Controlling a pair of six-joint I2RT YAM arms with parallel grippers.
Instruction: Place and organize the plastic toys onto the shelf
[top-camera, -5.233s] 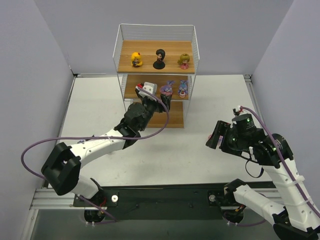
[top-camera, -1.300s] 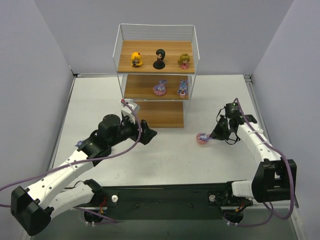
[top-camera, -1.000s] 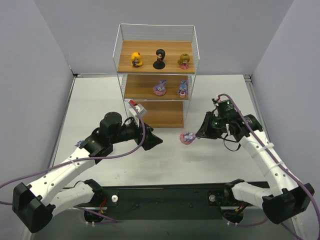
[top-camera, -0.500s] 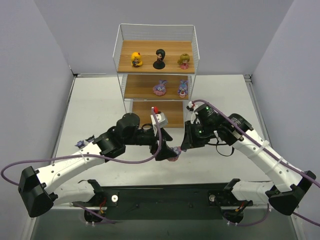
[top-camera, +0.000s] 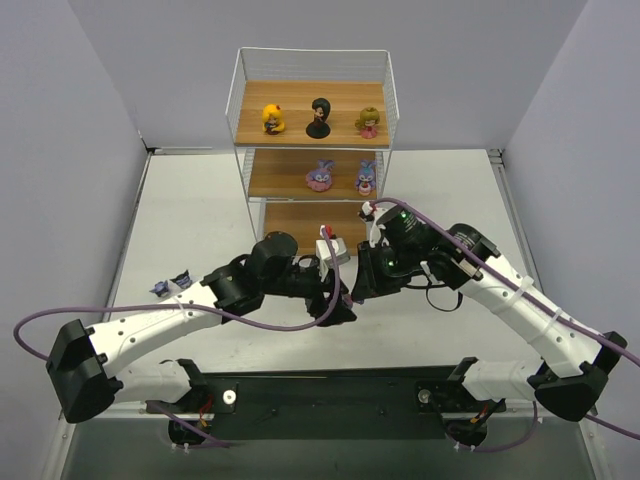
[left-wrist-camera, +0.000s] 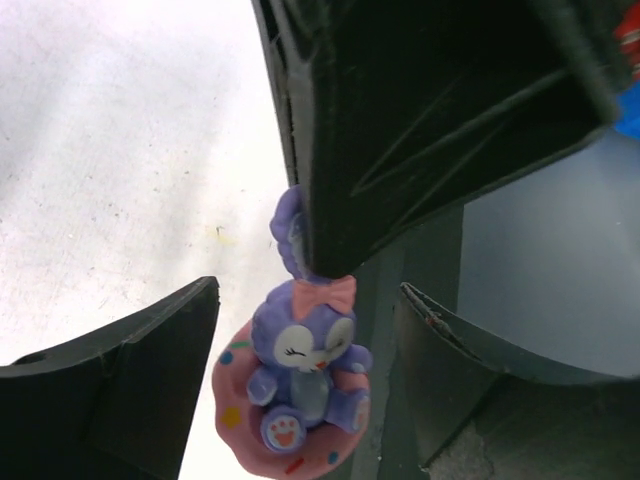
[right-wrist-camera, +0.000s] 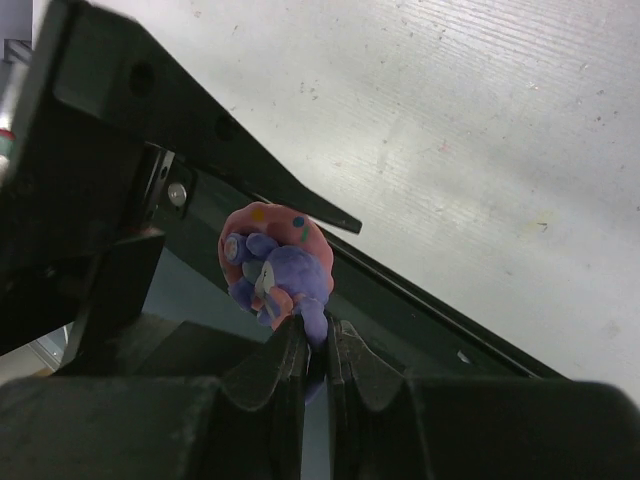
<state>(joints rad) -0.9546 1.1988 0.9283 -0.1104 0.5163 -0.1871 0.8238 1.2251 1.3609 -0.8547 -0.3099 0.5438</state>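
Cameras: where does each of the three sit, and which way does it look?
Top external: fixed above and behind, looking down at the table and shelf; left arm and right arm show.
Left wrist: on the left arm, looking through the open left gripper at the purple bunny figure.
Right wrist: on the right arm, looking along the right gripper, shut on the bunny's ear.
Shared: both wrist views show the same bunny.

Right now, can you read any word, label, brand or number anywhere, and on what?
None can be read.
The purple bunny toy, pinched in the right gripper, shows only coloured dots and a paw print.
The shelf and the figures on it show no lettering.
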